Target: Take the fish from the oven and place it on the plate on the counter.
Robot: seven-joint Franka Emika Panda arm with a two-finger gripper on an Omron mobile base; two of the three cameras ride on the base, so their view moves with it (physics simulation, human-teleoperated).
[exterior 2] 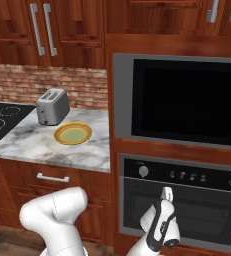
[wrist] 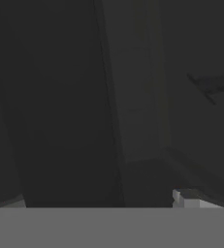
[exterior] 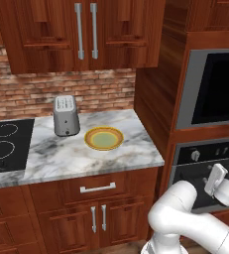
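One plate (exterior: 104, 138) lies on the marble table (exterior: 61, 156), just beside the toaster (exterior: 66, 116) and bare of any food. The oven (exterior 2: 187, 197) sits low in the tall cabinet under the grey-framed black glass unit (exterior 2: 187, 102); in both base views its door looks shut, though the angle does not settle this. The end effector (exterior 2: 165, 194) is held up against the oven front, just below the knob strip. Its fingers are not clearly resolved in the pictures; the jaws are taken to stand wide apart, with nothing held. The hand view is very dark: grey panels and edges, and a slender grey shape (wrist: 213, 85) at upper right that may be the fish, though this cannot be confirmed. Judgement: the task is at its start, with access to the oven interior the step in hand. Risks from here: the open fingers could strike the door or a rack in poor visibility; a small slender fish could slip or be pinched off-centre; and the swing from low oven to table could clip the table edge or knock the toaster if the arm cuts the corner.
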